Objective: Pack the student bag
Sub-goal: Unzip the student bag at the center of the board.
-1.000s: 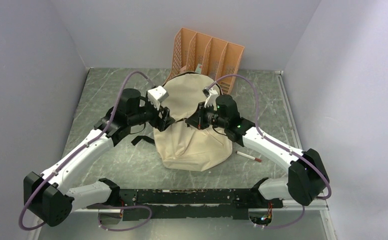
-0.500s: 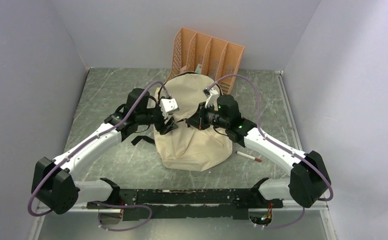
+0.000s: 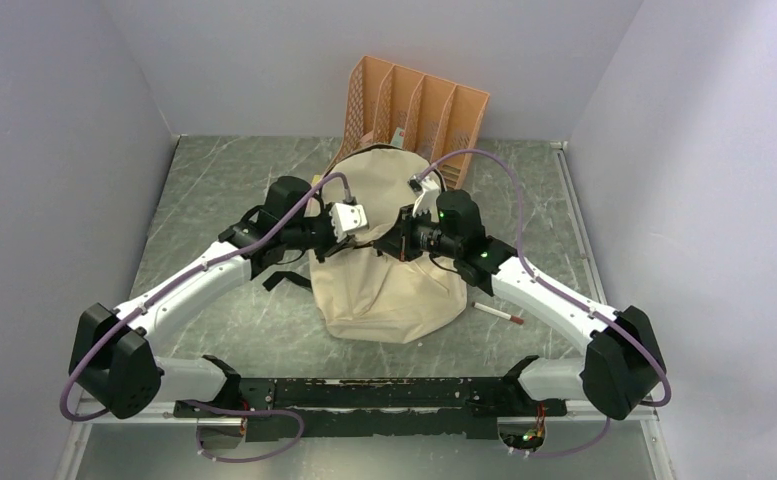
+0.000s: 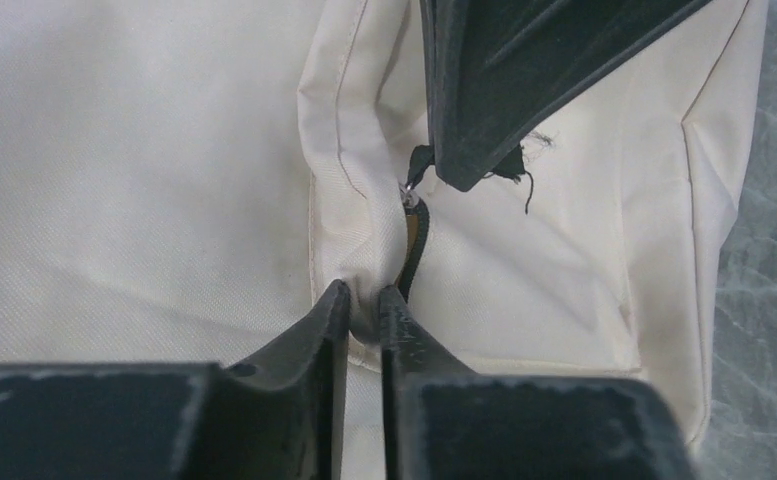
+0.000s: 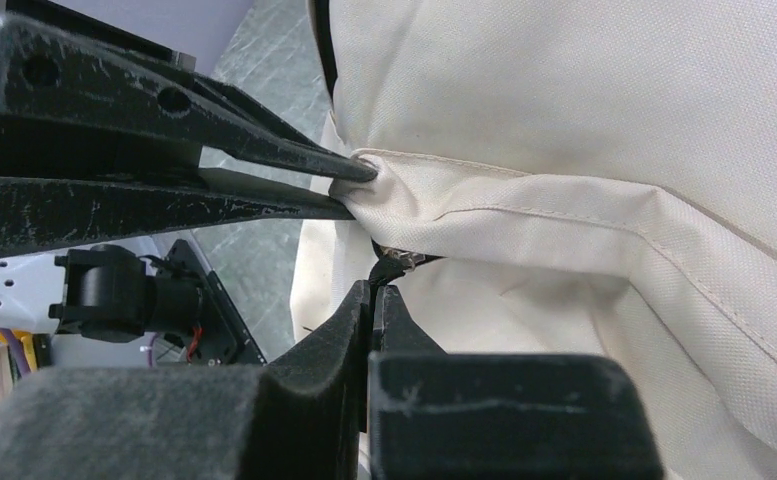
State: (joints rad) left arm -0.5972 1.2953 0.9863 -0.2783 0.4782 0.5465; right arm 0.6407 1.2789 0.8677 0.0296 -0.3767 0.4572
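1. The bag (image 3: 389, 290) lay at the middle of the desk (image 3: 214, 170), in front of the organizer (image 3: 414, 105); a pen (image 3: 497, 314) lay on the desk just beside the bag's right side
2. The left gripper (image 4: 364, 297) was nipped narrow on a fold of bag fabric just beside the zip (image 4: 412, 240)
3. The right gripper (image 5: 374, 295) was closed on the zip pull (image 5: 392, 262), a small dark tab; the two grippers stood tip to tip, close but apart
4. The zip showed a short open gap next to the pull; how far it ran beyond that could not be seen
5. Step in hand, as judged: opening the zip so that the bag could be packed. Nothing appeared to have gone in, so the task was at an early stage
6. To do the step well, the right gripper should draw the pull along the line of the zip, not up and away from the fabric; a lifting pull would only hoist the soft bag
7. The left gripper should serve as the anchor and hold against the pull, so that the fabric ahead of the slider was taut and flat
8. The pinched fold sat very near the zip; it should be held clear of the teeth, or the cloth could jam the slider
9. The tab was thin and gave little to grip; a slow, steady draw was advised, since a jerk could slip it free or drag the bag across the desk
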